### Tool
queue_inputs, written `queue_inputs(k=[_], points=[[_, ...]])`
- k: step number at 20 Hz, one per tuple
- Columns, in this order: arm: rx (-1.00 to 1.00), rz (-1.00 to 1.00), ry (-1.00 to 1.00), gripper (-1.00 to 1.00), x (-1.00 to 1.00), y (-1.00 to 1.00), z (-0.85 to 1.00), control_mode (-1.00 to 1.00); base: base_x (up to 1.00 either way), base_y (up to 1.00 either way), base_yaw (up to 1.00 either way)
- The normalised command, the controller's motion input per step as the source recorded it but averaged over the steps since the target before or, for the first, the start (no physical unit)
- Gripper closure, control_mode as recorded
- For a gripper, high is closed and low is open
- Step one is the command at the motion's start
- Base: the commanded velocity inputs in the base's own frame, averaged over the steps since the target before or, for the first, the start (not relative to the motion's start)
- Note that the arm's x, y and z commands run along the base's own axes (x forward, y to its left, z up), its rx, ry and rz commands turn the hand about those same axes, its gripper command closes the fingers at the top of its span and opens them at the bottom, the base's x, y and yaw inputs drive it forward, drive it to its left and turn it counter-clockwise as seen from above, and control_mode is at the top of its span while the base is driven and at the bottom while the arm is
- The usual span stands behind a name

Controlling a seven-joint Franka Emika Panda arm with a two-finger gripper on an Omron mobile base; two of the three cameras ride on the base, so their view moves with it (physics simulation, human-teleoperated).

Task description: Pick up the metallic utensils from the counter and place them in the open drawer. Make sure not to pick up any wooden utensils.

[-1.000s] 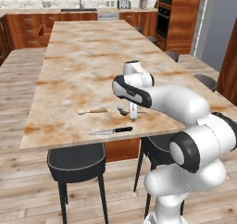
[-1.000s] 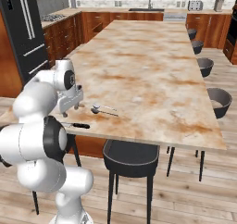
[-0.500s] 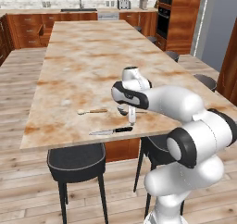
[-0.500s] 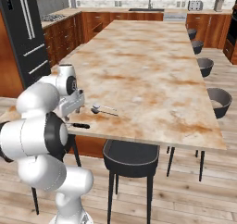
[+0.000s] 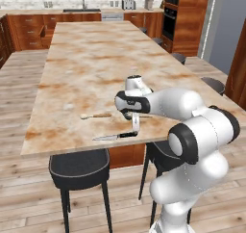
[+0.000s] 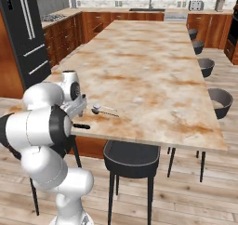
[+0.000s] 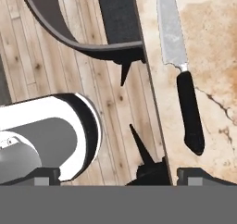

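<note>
While the claw (image 5: 136,129) hung spread and empty just above the near edge of the bench (image 5: 96,58), none of the sorting was done as far as the pictures showed: the knife (image 5: 115,136), the metal spoon (image 6: 103,109) and the wooden spoon (image 5: 95,115) all lay on the stone, and the drawer was not in sight. Both metal pieces were left to lift and carry.

The knife lay flat right by the near edge, almost beneath the claw, its long axis running nearly along that edge. In the left base view its black handle pointed toward the arm and its silver blade away to the left. In the hand view the knife (image 7: 183,75) lay along the bench's edge, handle nearer the finger tips. The metal spoon lay a little farther in, beside the arm's wrist, handle angled away from the arm. The wooden spoon sat to its left, roughly parallel to the knife. I judged the knife the likeliest first pick.
</note>
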Motion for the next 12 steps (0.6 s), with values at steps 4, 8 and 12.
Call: queue_inputs(k=[4, 8, 12], points=[[0.0, 0.04, 0.05, -1.0, 0.28, 0.02, -0.29, -1.0, 0.0, 0.0, 0.0], [0.0, 0.01, 0.04, -1.0, 0.33, 0.04, -0.29, -1.0, 0.0, 0.0, 0.0], [0.0, 0.0, 0.0, -1.0, 0.31, 0.08, -0.28, -1.0, 0.0, 0.0, 0.0]])
